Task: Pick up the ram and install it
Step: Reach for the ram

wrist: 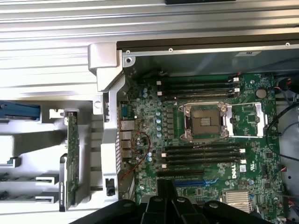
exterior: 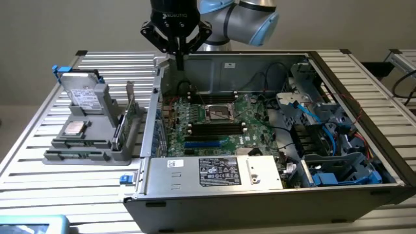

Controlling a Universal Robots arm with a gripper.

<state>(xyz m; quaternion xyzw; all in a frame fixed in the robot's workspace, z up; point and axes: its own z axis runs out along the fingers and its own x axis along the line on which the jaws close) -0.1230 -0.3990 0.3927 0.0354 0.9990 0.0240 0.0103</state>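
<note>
Robot lab, alu bench [exterior: 78, 195], open PC case [exterior: 260, 207], arm [exterior: 250, 17]

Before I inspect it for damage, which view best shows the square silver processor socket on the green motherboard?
The wrist view: the square silver processor socket faces it squarely. The exterior view shows the socket slanted, farther off.

arm [exterior: 240, 17] comes into the exterior view at 12 o'clock, grey links with blue joint caps, wrist turned so the tool points straight down. black gripper [exterior: 180, 61] hangs at about 11 o'clock from frame centre, fingers pressed together tip to tip; the wrist view shows them as one dark wedge.
</note>
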